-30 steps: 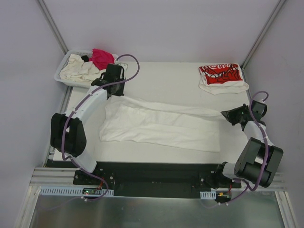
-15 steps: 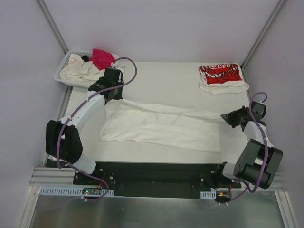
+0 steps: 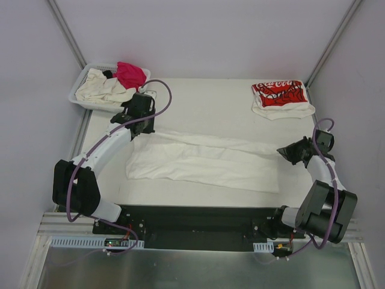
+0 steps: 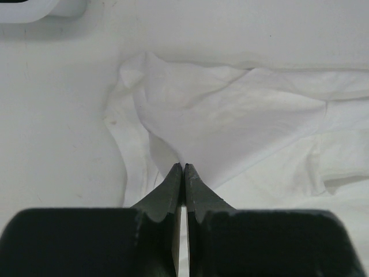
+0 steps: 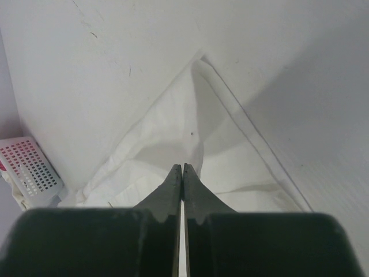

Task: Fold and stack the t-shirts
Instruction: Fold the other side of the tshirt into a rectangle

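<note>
While my left gripper [image 4: 183,165] and right gripper [image 5: 182,165] each pinch shut on an end of the plain white t-shirt [image 3: 204,159], it lies stretched across the table [image 3: 210,102]. Beyond its left end sits the basket [image 3: 77,91] of shirts [image 3: 105,87]; beyond its right, the red-print t-shirt [image 3: 280,95].

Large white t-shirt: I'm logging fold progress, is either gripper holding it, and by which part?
Both. The left gripper pinches the large white t-shirt at its far left corner, the right gripper at its far right corner.
</note>
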`<state>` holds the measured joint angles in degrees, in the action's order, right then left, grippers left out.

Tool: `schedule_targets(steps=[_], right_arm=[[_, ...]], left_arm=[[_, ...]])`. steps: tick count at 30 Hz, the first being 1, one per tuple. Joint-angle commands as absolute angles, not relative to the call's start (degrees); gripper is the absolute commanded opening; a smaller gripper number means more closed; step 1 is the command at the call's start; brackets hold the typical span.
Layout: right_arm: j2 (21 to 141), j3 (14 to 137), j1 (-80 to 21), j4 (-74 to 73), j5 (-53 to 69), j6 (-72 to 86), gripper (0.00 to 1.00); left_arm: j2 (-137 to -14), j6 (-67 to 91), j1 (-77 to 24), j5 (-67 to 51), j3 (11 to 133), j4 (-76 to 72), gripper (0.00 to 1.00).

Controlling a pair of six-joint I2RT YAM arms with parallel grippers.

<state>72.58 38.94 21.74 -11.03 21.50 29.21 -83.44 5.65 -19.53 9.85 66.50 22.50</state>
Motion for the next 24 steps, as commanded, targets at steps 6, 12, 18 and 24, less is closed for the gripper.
schedule_targets(steps=[6, 12, 18, 24], right_arm=[[69.35, 37.18, 20.83, -15.29, 19.95, 26.46, 0.01], [68.73, 36.65, 20.83, -16.79, 19.25, 25.31, 0.01], [68.2, 36.47, 20.83, -18.45, 18.11, 23.82, 0.01], [68.38, 36.39, 20.83, -19.6, 17.32, 23.03, 0.01]], left_arm=[[-79.72, 7.91, -20.3, 11.43, 63.37, 21.18, 0.0], [-78.66, 8.96, -20.65, 11.6, 61.44, 21.27, 0.0], [-77.96, 9.4, -20.83, 12.57, 59.5, 21.27, 0.0], [-77.43, 10.11, -20.92, 13.18, 57.92, 21.27, 0.0]])
